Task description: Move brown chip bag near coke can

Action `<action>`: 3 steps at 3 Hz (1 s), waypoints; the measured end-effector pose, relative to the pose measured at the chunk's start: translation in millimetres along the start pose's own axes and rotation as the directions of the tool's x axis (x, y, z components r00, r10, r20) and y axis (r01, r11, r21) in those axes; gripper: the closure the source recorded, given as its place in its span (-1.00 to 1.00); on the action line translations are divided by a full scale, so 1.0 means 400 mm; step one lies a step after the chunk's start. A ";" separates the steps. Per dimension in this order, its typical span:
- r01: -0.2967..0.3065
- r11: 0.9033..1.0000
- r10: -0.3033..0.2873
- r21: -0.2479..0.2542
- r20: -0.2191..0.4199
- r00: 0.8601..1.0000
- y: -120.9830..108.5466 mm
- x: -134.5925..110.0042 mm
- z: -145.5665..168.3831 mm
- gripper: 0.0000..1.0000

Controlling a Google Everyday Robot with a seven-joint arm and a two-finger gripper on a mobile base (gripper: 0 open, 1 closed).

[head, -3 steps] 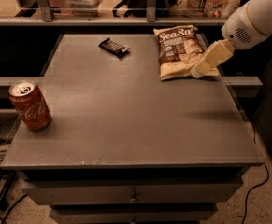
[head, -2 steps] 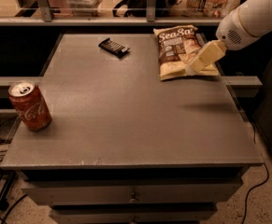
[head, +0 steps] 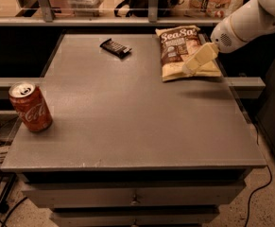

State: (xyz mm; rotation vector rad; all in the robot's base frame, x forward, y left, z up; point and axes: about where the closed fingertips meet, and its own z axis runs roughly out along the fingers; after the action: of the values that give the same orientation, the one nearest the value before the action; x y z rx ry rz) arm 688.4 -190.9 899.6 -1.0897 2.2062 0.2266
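A crinkly yellow-and-brown chip bag (head: 177,51) lies flat at the gray table's (head: 137,126) far right corner, its long axis running far to near and its "Sea Sa" lettering at the far end. A cream gripper (head: 193,66) is over its right side, open and holding nothing. A red Coca-Cola can (head: 30,107) stands at the left edge.

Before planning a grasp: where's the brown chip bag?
Camera view: brown chip bag at the table's far right, right of the candy bar; gripper over its right side.
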 end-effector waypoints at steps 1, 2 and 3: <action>-0.021 1.000 0.021 -0.006 -0.006 1.000 -0.039 0.005 0.059 -1.00; -0.040 0.999 0.040 -0.024 -0.014 0.999 -0.058 0.017 0.102 -1.00; -0.048 0.998 0.047 -0.041 -0.026 0.999 -0.061 0.029 0.129 -0.66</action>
State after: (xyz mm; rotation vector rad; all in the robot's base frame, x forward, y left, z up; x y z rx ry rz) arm 726.6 -192.2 855.8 -1.0690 2.2605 0.2825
